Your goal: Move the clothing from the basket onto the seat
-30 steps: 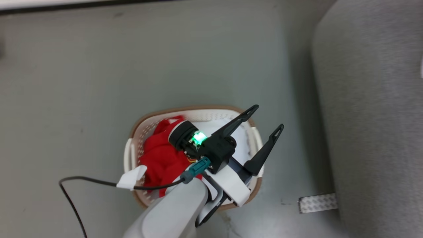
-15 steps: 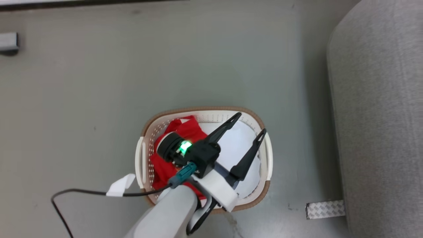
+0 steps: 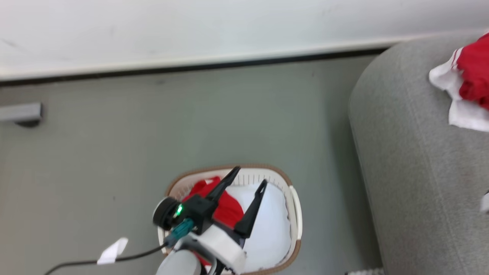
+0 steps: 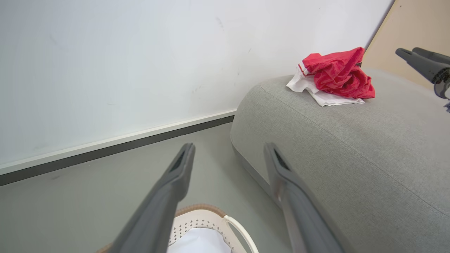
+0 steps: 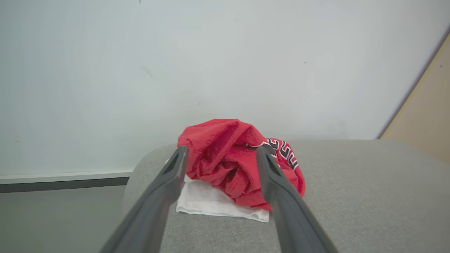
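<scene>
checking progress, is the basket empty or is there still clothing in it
Not empty: red clothing lies in the basket beside a white pad; a second red garment is already on the seat.

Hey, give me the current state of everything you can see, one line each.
Basket: upright on floor, not yet empty.
Red garment: bunched inside basket beside white pad.
Jersey: crumpled on the seat.
Left claw: open, empty, above basket.
Right claw: open, empty, aimed at jersey.
</scene>
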Robot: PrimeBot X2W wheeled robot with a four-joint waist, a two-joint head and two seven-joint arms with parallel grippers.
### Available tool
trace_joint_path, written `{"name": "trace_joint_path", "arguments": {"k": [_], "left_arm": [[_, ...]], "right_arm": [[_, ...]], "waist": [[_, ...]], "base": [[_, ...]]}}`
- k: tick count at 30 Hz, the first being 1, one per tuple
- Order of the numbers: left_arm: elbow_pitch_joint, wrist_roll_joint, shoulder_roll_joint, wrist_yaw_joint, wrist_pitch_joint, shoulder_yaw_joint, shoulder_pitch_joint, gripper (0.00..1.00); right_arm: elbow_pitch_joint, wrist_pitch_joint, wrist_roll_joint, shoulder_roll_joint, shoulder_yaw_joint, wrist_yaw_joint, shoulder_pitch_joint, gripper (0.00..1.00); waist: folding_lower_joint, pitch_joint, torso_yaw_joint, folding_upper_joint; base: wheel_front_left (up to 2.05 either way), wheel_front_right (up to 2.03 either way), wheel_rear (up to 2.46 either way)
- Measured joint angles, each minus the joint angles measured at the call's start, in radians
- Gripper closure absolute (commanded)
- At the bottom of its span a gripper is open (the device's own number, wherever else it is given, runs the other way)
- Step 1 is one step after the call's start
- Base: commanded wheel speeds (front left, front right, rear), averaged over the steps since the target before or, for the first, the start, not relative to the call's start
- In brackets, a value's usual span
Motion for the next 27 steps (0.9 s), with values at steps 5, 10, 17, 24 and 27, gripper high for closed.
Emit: {"name": "trace_joint_path", "arguments": {"k": [5, 10, 17, 24, 27], "left_arm": [[-0.014, -0.002, 0.003, 0.016, 0.0, 0.049, 0.077, 0.0], [-0.039, -0.001, 0.003, 0.034, 0.0, 0.105, 0.151, 0.0], [-0.122, 0.016, -0.005, 0.062, 0.0, 0.227, 0.279, 0.0], [-0.179, 0.071, -0.014, 0.065, 0.0, 0.339, 0.383, 0.0], [-0.186, 0.084, -0.018, 0.059, 0.0, 0.377, 0.408, 0.0]], "right_arm": [[-0.135, 0.0, 0.024, 0.049, 0.091, 0.0, 0.138, 0.0], [-0.208, 0.0, 0.037, 0.073, 0.179, 0.0, 0.24, 0.0], [-0.255, -0.001, 0.073, 0.093, 0.3, 0.0, 0.366, 0.0], [-0.248, -0.002, 0.117, 0.098, 0.376, 0.0, 0.449, 0.0], [-0.237, -0.002, 0.131, 0.098, 0.397, 0.0, 0.468, 0.0]], "waist": [[-0.0002, -0.089, 0.007, 0.0], [-0.0002, -0.166, 0.031, 0.0], [-0.0003, -0.257, 0.079, 0.0], [-0.0002, -0.302, 0.119, 0.0001], [-0.0002, -0.308, 0.123, 0.0]], "base": [[0.0, 0.0, 0.0], [0.0, 0.0, 0.0], [0.0, 0.0, 0.0], [0.0, 0.0, 0.0], [0.0, 0.0, 0.0]]}}
